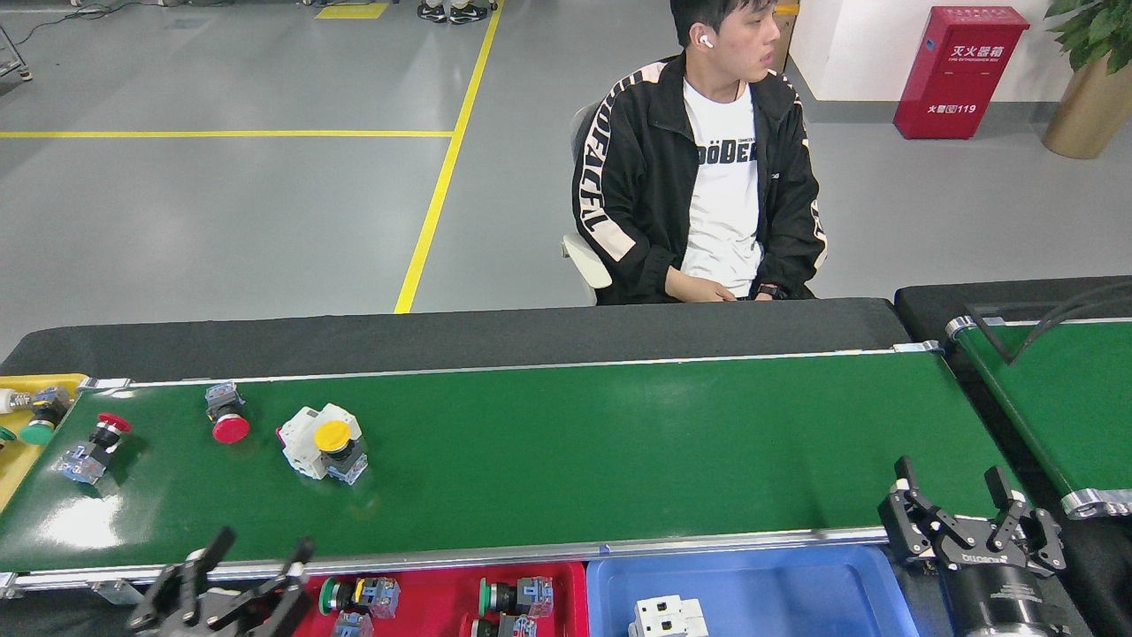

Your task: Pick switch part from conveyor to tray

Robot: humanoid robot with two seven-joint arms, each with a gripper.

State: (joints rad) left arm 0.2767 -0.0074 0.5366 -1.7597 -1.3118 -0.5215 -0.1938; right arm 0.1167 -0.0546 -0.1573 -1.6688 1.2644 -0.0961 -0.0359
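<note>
The conveyor [619, 442] is a long green belt with silver rails. On its left part lie a yellow-capped switch part against a white block [321, 442], a red-capped switch part [225, 416] and a smaller red-capped one [90, 448]. My left gripper [256, 550] is open and empty at the near rail, bottom left. At the belt's right end my right gripper [957, 482] stands open, holding nothing. A red tray [566, 579] below the rail holds several green-capped switch parts [358, 594]. The blue tray [796, 584] holds a white block [669, 617].
A person in a black jacket [707, 177] sits behind the conveyor's far side. A yellow tray [22, 442] with parts sits at the left end. A second green belt [1061, 398] angles away at the right. A black padded strip [442, 332] borders the far rail.
</note>
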